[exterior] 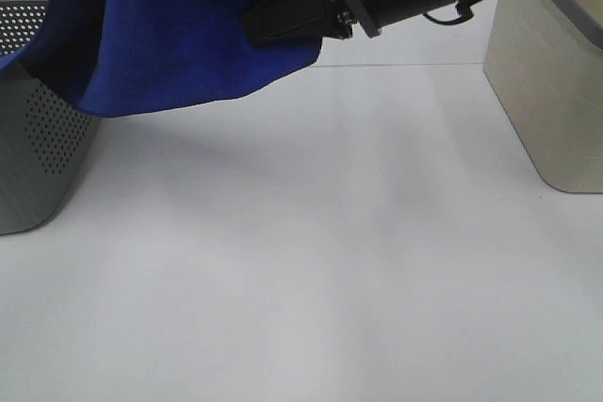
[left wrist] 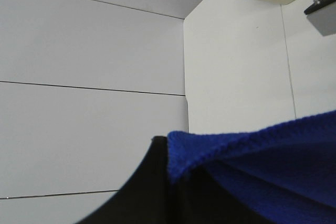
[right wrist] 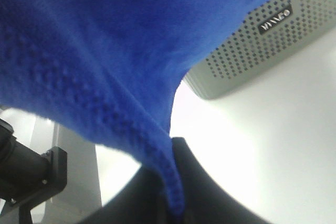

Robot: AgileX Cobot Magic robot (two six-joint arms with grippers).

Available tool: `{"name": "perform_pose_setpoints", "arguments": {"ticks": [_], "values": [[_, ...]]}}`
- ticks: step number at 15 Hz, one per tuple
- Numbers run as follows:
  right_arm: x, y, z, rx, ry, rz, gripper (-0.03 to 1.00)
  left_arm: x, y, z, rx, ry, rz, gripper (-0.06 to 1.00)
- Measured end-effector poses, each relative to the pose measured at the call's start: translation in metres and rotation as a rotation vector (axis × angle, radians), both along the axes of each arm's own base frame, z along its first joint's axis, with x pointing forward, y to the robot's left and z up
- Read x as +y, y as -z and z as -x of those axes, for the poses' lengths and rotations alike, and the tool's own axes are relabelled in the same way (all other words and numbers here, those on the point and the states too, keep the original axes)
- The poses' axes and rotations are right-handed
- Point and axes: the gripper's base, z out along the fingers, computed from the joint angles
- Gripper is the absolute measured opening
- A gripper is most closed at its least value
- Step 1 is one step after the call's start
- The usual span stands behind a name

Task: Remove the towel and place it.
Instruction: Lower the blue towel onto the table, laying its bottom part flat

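My right gripper [exterior: 256, 27] is clamped on the towel [exterior: 179, 16], a royal-blue plush cloth with a stitched hem. It hangs in folds above the white table [exterior: 330, 261], overlapping the perforated grey basket [exterior: 38, 138]. My left gripper [left wrist: 170, 182] pinches its hem too.

High and 2 close wrist views share towel [exterior: 188, 16].

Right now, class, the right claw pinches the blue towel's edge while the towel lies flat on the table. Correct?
No. The right claw pinches the edge of the blue towel, but the towel hangs above the table; the exterior high view shows it.
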Motion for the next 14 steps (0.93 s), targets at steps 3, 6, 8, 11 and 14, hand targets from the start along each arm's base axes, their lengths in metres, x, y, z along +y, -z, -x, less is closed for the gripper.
{"name": "perform_pose_setpoints", "arguments": {"ticks": [3,6,8,11,14], "values": [[-0.007,-0.03,-0.015,0.027,0.087,0.192,0.01,-0.006,0.004,-0.013,-0.004,-0.052,0.06,0.0],[-0.017,-0.06,-0.025,0.009,0.194,0.336,0.01,-0.011,0.009,-0.026,0.01,-0.111,0.133,0.0],[-0.026,-0.086,-0.03,-0.037,0.283,0.418,0.01,-0.017,0.016,-0.04,0.017,-0.158,0.191,0.0],[-0.049,-0.152,-0.042,-0.317,0.503,0.524,0.01,-0.022,0.012,-0.061,-0.115,-0.2,0.352,0.0],[-0.063,-0.189,-0.044,-0.527,0.627,0.569,0.01,-0.009,-0.002,-0.073,-0.163,-0.177,0.606,0.0]]}}
